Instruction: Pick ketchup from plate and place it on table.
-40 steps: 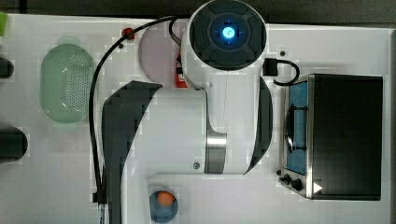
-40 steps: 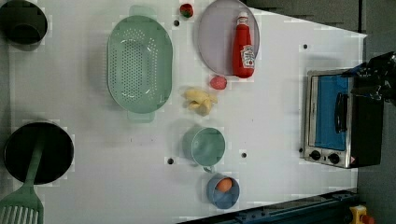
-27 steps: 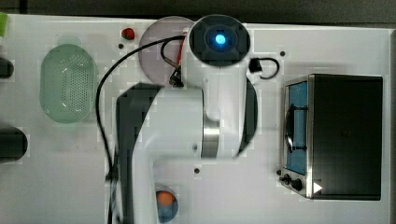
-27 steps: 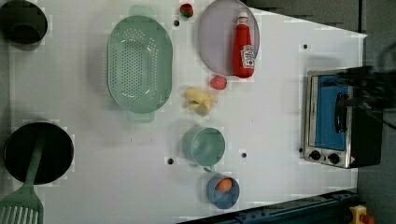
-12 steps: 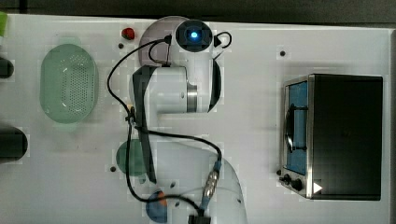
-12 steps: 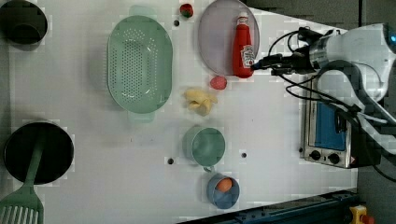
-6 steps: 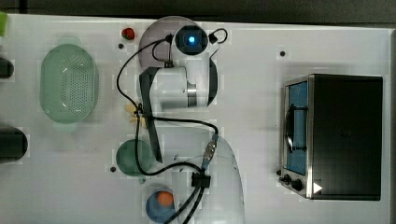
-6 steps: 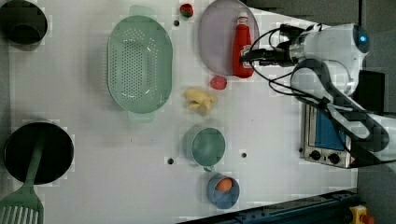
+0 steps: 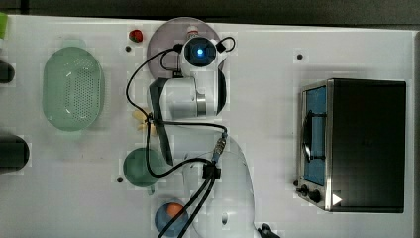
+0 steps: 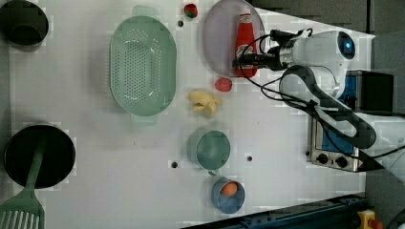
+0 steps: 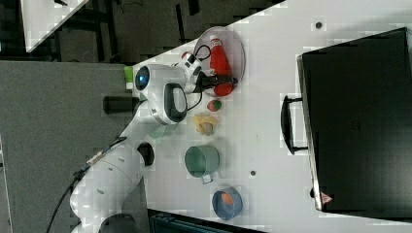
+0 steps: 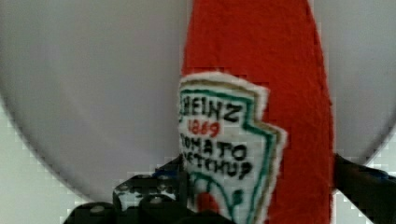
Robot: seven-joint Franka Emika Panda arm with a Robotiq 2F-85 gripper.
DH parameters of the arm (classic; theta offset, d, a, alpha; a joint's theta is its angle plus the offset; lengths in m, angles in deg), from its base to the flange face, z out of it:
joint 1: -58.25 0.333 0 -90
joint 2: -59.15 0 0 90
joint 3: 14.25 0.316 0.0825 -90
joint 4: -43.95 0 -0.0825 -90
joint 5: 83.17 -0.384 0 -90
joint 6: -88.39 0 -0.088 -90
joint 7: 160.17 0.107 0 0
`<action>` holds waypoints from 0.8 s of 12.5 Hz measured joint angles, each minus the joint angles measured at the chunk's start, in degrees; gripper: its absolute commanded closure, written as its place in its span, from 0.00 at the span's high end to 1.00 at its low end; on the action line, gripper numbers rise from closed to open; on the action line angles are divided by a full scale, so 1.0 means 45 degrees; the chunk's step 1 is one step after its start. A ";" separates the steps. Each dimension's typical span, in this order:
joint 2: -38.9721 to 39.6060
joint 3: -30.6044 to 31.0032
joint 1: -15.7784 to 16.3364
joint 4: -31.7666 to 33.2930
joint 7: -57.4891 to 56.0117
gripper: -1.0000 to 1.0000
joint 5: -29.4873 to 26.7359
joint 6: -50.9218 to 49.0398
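- Since half a second ago the arm has come down over the plate (image 10: 217,45), bringing the gripper (image 10: 243,59) from high above the ketchup (image 10: 245,43) to right at its lower body.
- Its jaws stand at their widest and hold nothing; in the wrist view the dark fingers (image 12: 362,184) flank the bottle's base on either side, and whether they touch it cannot be told.
- Lying flat on the lilac-grey plate, the ketchup has its white cap towards the left view's top, at the far edge of the table (image 10: 119,171).
- By its fuzzy surface and stitched label, it looks like a soft, light fabric toy: likely to squash rather than slip, and not fragile.
- Best hold is probably across the wide lower body at the label, where the fingers already straddle it.
- A strawberry (image 10: 223,84) sits just off the plate's rim, near the gripper.
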 measured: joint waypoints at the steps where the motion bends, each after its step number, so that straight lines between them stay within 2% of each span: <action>1: 0.0168 -0.0005 0.0000 -0.0162 0.0000 1.00 -0.0054 0.0025; 2: 0.0261 -0.0003 -0.0014 -0.0174 0.0000 0.96 -0.0108 0.0199; 4: 0.0255 0.0062 -0.0055 -0.0286 -0.0006 0.72 -0.0024 0.0187; 5: 0.0255 0.0062 -0.0026 -0.0410 -0.0006 0.63 -0.0051 0.0193; 10: 0.0155 0.0009 0.0034 -0.0560 -0.0012 0.63 -0.0181 0.0131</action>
